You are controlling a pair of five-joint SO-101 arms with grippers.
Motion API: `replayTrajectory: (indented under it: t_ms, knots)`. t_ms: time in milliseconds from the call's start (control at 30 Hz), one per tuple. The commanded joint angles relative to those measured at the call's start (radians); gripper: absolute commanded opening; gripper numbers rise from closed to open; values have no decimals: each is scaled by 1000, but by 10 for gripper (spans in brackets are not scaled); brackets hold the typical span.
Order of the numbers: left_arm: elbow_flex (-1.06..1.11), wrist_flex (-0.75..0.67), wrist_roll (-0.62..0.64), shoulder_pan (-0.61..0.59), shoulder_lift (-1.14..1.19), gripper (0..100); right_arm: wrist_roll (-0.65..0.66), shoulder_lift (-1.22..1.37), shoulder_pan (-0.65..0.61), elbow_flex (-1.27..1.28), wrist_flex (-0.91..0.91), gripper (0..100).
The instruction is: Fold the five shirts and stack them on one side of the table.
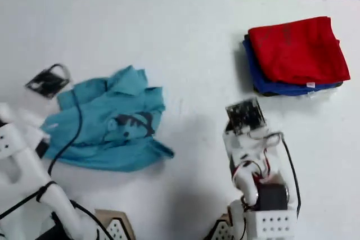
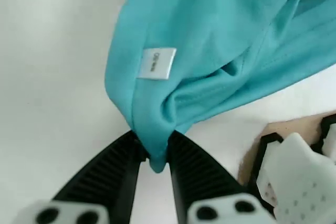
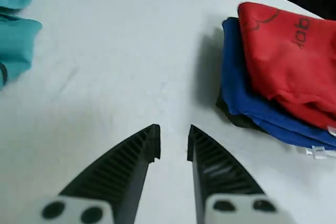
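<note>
Pinching a bunched fold at the edge of the teal shirt (image 2: 220, 40), the left pincer (image 2: 153, 156) grips only a small tuck of cloth between its tips; a firm pull could well let it slip free. The shirt lies crumpled on the left part of the surface (image 1: 185, 32). The right pincer (image 3: 173, 142) hovers slightly spread and empty, near the stack of red shirt (image 1: 298, 49) on blue shirt (image 1: 261, 80) at the far right; a careless sweep could knock that stack askew.
</note>
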Motion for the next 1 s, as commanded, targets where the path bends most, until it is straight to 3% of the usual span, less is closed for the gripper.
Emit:
replayTrajectory:
  t_ms: [0, 167, 433, 667, 967]
  knots:
    - [27, -23, -52, -75, -28, 26, -103, 309, -108, -311, 33, 98]
    - [71, -52, -48, -77, -28, 26, -161, 771, -312, -720, 88, 100]
    - [79, -49, -48, -81, -29, 26, -169, 1399, -467, -1249, 117, 101]
    - [79, -48, -48, -81, -34, 26, -362, 1851, -512, -1689, 163, 101]
    - [79, -48, -48, -112, -35, 26, -373, 2361, -499, -2229, 269, 101]
